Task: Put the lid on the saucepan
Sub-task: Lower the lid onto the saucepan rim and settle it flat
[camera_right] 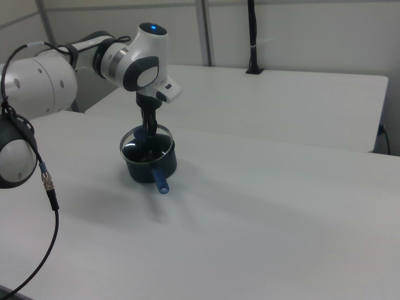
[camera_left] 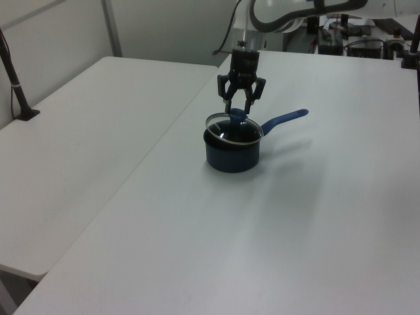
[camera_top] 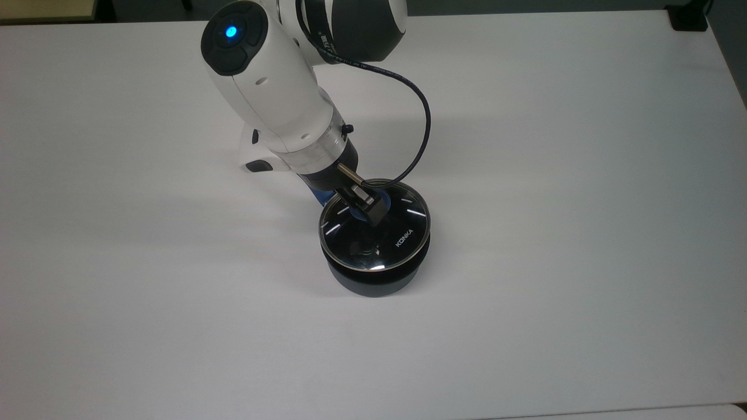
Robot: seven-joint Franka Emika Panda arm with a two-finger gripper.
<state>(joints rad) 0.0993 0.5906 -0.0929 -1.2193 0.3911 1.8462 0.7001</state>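
The saucepan stands upright in the middle of the white table, dark outside, and its blue handle points to the left view's right. The glass lid with "KONKA" lettering lies tilted over the pan's mouth, nearly centred; I cannot tell whether it touches the rim. My gripper reaches down from above and is shut on the lid's blue centre knob. In the left view the gripper stands upright over the lid and saucepan. In the right view the handle points toward the camera.
The white table stretches out around the pan. A black cable loops from my wrist. A second white table adjoins at the left view's left, with a black clamped post on its edge.
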